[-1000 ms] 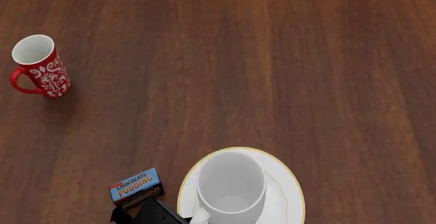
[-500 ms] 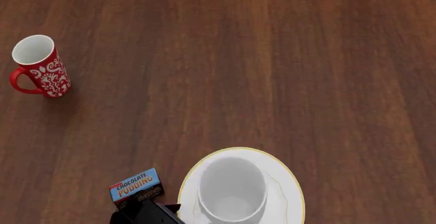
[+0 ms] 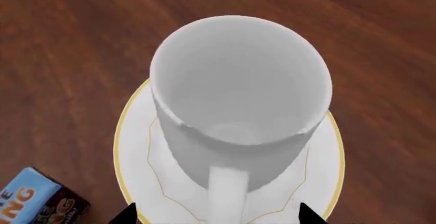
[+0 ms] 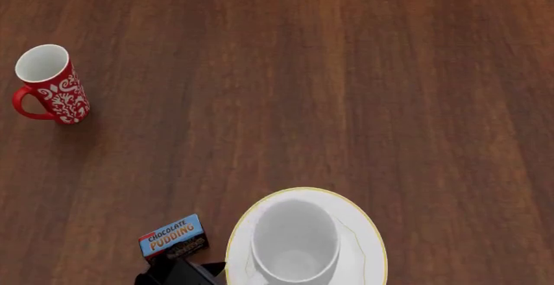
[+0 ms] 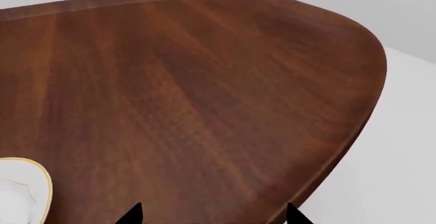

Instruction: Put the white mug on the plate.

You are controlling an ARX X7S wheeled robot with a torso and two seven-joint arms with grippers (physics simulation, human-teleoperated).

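We see the white mug (image 4: 294,241) standing upright on the plate (image 4: 368,233), mouth open to the top, empty inside. It's tall, plain and all white; in the left wrist view the white mug (image 3: 238,96) shows its handle (image 3: 227,193) as a straight white strip down the side that faces that camera. The plate is round and white with a thin gold-yellow rim, wider than the mug, and it lies flat on the dark wood table (image 4: 346,90) at the near edge of the head view. We find the mug roughly mid-plate, with bare plate (image 3: 327,152) showing around its base.
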